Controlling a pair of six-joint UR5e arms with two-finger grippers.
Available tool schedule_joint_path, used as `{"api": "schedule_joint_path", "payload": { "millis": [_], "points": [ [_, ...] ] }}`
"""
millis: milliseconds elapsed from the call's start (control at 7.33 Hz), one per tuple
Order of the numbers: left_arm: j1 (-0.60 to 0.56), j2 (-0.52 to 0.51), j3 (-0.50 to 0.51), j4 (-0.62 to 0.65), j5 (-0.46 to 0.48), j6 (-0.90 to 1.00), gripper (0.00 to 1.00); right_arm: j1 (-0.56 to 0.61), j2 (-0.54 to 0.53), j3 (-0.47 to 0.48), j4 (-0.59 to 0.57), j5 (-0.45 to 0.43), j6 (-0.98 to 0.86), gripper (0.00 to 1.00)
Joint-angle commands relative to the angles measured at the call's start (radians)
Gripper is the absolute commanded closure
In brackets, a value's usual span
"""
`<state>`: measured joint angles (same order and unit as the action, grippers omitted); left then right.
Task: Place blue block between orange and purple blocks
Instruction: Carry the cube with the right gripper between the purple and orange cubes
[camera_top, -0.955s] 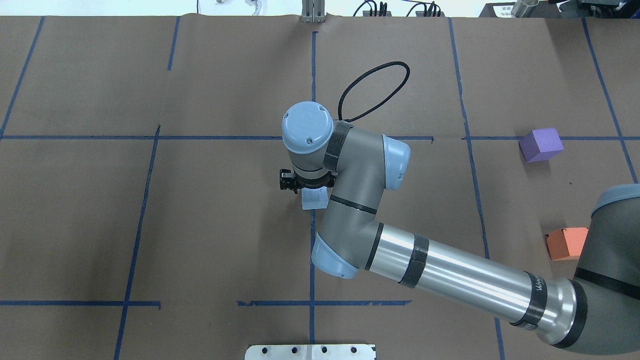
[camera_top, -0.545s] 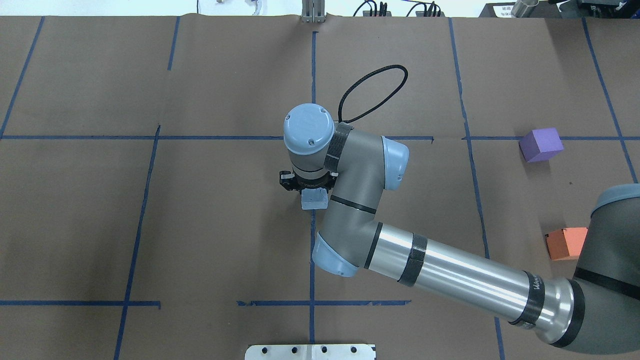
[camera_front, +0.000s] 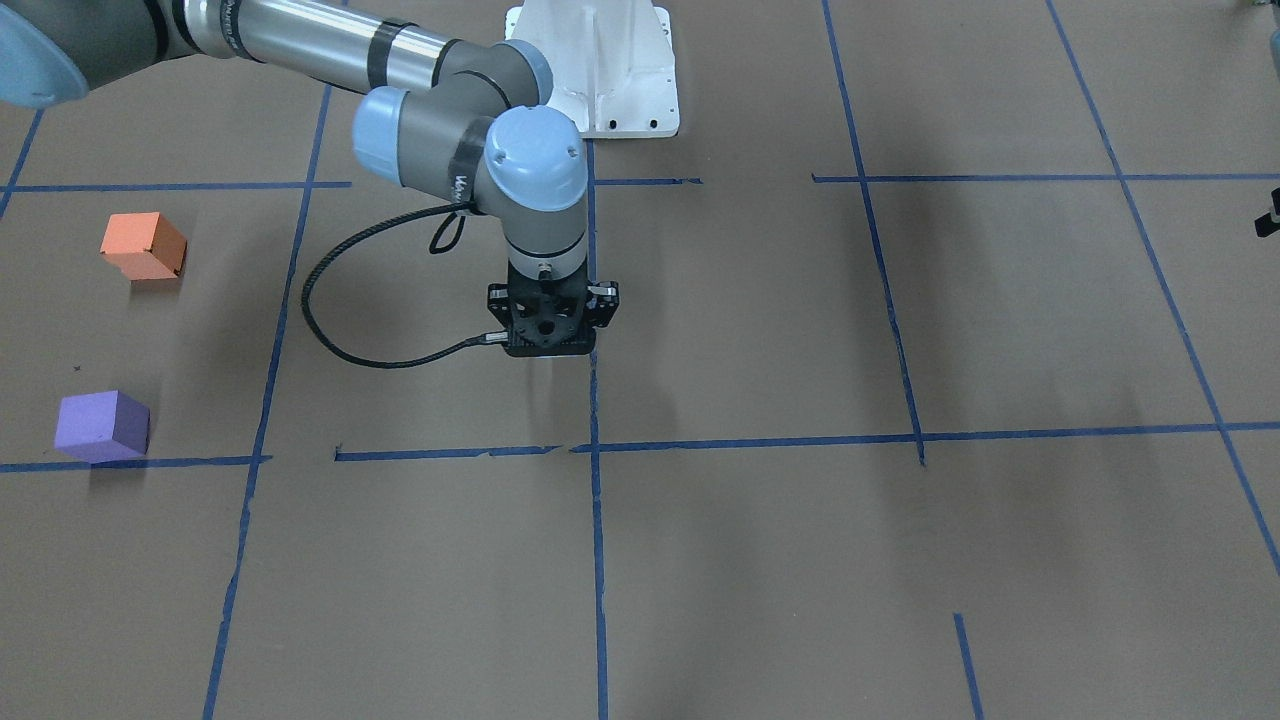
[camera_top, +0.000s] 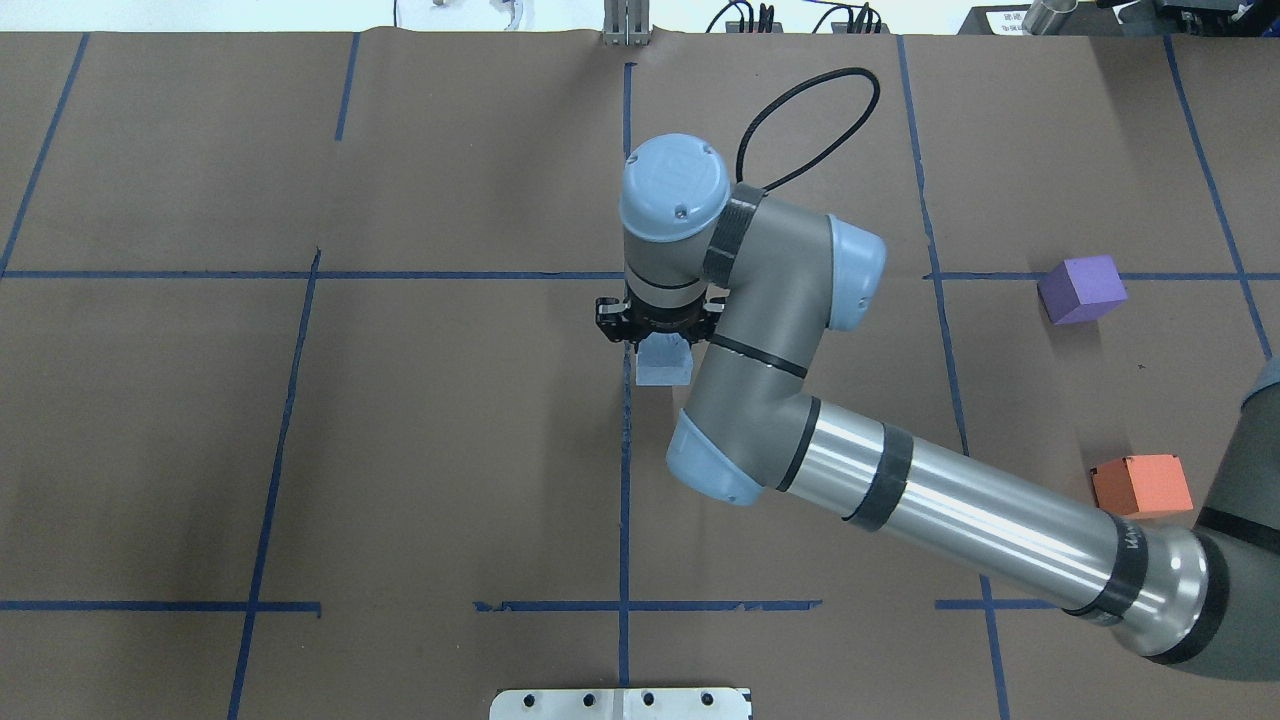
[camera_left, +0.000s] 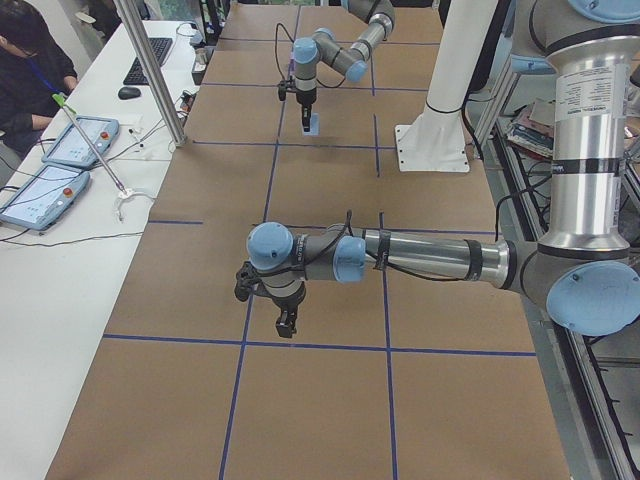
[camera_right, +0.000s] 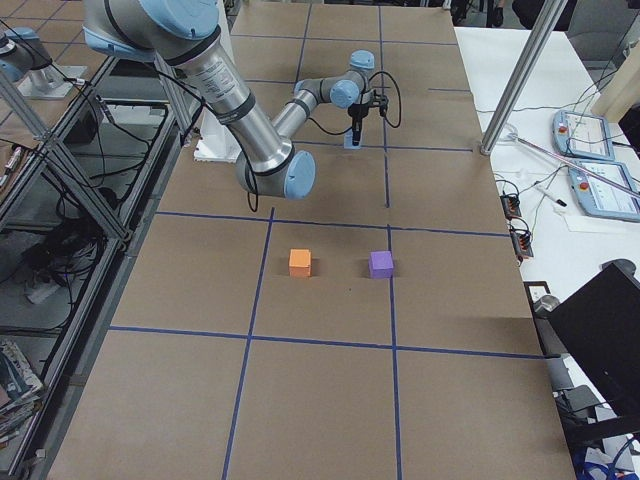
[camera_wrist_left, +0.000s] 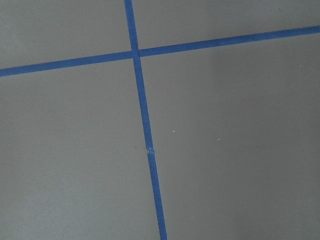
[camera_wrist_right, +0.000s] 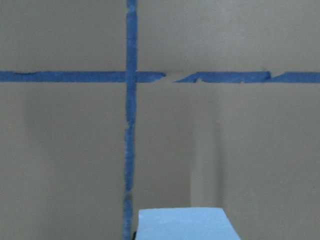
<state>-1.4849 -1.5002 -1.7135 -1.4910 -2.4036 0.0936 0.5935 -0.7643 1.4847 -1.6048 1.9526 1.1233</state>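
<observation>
My right gripper (camera_top: 660, 343) is shut on the light blue block (camera_top: 665, 372) near the table's middle, by the centre tape line. The block's top edge shows at the bottom of the right wrist view (camera_wrist_right: 182, 223), with no fingers in view. In the front view the gripper (camera_front: 548, 345) hides the block. The purple block (camera_top: 1082, 289) and the orange block (camera_top: 1142, 485) sit apart at the table's right side, with a bare gap between them. My left gripper (camera_left: 285, 322) shows only in the exterior left view, well above the table; it is wide open.
Blue tape lines (camera_top: 625, 480) divide the brown paper cover into squares. The white robot base plate (camera_front: 600, 70) stands at the robot's edge of the table. A person (camera_left: 25, 70) sits at a side bench with tablets (camera_left: 40, 195).
My right gripper has moved right and away from the robot with the blue block in it. The purple and orange blocks have not moved.
</observation>
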Motion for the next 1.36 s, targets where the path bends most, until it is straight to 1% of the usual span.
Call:
{"api": "schedule_joint_path", "payload": {
  "millis": [0, 136, 409, 545, 682, 818, 955, 1091, 1227],
  "points": [
    [0.0, 0.0, 0.0, 0.0, 0.0, 0.0, 0.0, 0.119, -0.192, 0.18, -0.017, 0.061, -0.13, 0.49],
    [0.0, -0.002, 0.0, 0.0, 0.0, 0.0, 0.0, 0.162, -0.276, 0.224, -0.006, 0.08, -0.214, 0.49],
    [0.0, -0.002, 0.0, 0.0, 0.0, 0.0, 0.0, 0.259, -0.456, 0.284, -0.001, 0.075, -0.38, 0.49],
    [0.0, -0.003, -0.001, 0.0, 0.0, 0.0, 0.0, 0.287, -0.54, 0.295, 0.073, 0.091, -0.395, 0.49],
    [0.0, -0.003, -0.002, 0.0, -0.002, 0.0, 0.0, 0.302, -0.661, 0.29, 0.242, 0.115, -0.393, 0.49],
    [0.0, -0.003, -0.002, 0.0, 0.0, 0.0, 0.0, 0.317, -0.732, 0.287, 0.322, 0.141, -0.396, 0.49],
    [0.0, -0.003, -0.003, -0.002, 0.0, 0.0, 0.0, 0.322, -0.798, 0.286, 0.359, 0.144, -0.398, 0.49],
    [0.0, -0.003, -0.003, -0.002, 0.0, 0.0, 0.0, 0.328, -0.853, 0.285, 0.42, 0.144, -0.395, 0.49],
    [0.002, -0.005, -0.006, -0.002, 0.0, 0.0, 0.0, 0.328, -0.872, 0.275, 0.44, 0.144, -0.396, 0.46]
  ]
}}
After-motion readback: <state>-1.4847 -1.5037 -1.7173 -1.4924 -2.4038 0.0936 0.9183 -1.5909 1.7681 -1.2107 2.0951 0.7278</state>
